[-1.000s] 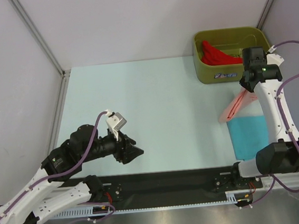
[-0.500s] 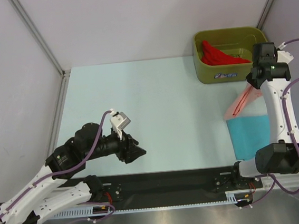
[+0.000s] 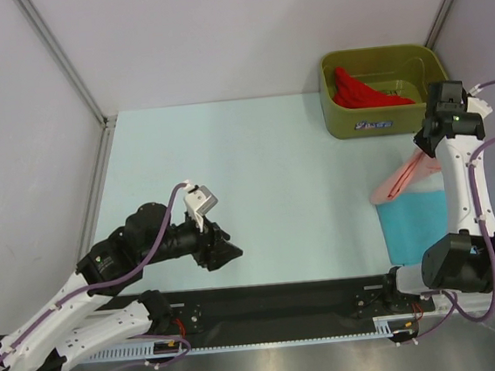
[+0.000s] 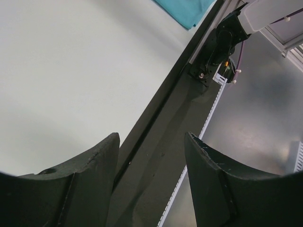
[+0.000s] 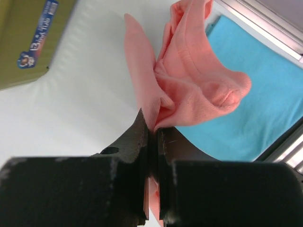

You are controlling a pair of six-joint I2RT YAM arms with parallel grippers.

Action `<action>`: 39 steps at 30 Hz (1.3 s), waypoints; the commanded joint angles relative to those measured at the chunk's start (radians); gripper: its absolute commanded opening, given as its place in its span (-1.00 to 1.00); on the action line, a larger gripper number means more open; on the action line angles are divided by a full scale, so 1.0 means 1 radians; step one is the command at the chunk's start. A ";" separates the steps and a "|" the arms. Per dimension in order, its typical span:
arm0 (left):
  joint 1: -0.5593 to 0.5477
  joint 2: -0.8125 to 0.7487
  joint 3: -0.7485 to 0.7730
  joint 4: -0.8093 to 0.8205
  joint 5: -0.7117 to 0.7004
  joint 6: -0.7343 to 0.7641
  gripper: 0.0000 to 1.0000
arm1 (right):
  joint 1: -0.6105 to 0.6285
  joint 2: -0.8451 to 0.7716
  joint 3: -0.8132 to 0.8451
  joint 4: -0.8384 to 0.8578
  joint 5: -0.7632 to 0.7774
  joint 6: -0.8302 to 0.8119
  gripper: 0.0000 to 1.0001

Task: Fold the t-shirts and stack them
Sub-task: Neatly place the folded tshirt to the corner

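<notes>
My right gripper (image 3: 423,140) is shut on the salmon-pink t-shirt (image 3: 402,178) and holds it up off the table at the right edge; in the right wrist view the shirt (image 5: 189,80) hangs bunched from the closed jaws (image 5: 152,130). The turquoise-blue t-shirt (image 3: 414,225) lies folded flat below it, also visible in the right wrist view (image 5: 265,94). The bright red t-shirt (image 3: 357,89) lies crumpled in the olive-green tub (image 3: 347,123). My left gripper (image 3: 226,251) is open and empty near the table's front edge, far left of the shirts; its fingers (image 4: 94,161) frame the black rail.
The olive-green tub stands at the back right, its labelled wall showing in the right wrist view (image 5: 28,52). A black rail (image 3: 285,300) runs along the table's front edge. Grey walls enclose the table on the left, back and right.
My right gripper has moved right and slightly to the front with the pink shirt, swinging it toward the right wall. The left arm shifted slightly.
</notes>
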 commanded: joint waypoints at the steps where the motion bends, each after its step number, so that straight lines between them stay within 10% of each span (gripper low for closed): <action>1: 0.009 0.007 -0.002 0.038 0.030 0.031 0.25 | -0.026 -0.070 -0.026 0.049 -0.010 -0.015 -1.00; 39: 0.027 -0.001 -0.029 0.042 0.067 0.028 0.25 | -0.322 -0.249 -0.299 0.160 -0.145 -0.169 -1.00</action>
